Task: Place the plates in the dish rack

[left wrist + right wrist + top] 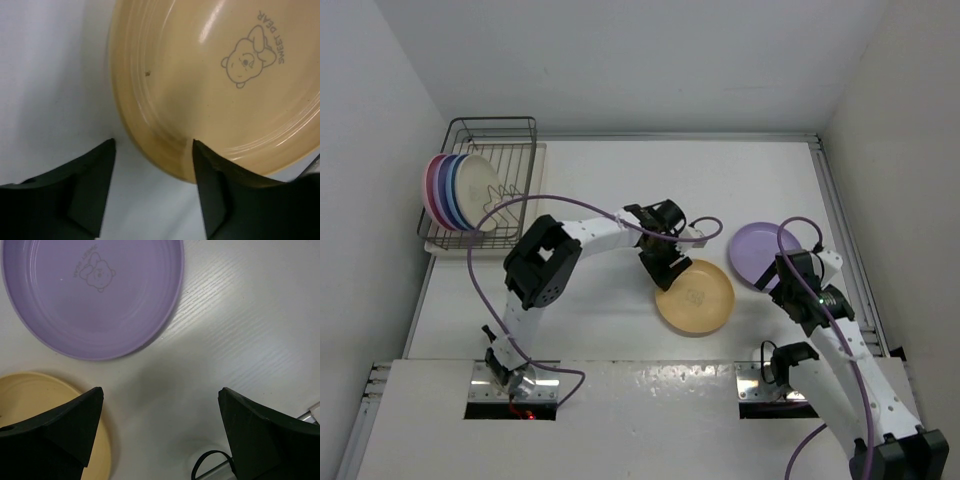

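The released left end effector [153, 145] is set astride the far-left rim of the round orange-yellow plastic plate [215, 115], seemingly for an edge pinch, while the right end effector [160, 392] is seen released and empty.

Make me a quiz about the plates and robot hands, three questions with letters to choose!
1. Where is the left gripper? A at the yellow plate's rim; B on a spoon; C on a green cup.
2. How many plates lie flat on the table? A one; B two; C five.
3. The right gripper is: A open and empty; B shut on a plate; C shut on a cup.
Answers: 1 A, its fingers straddle that rim. 2 B, the yellow one and a lilac plate. 3 A, its fingers stand wide apart over bare table.
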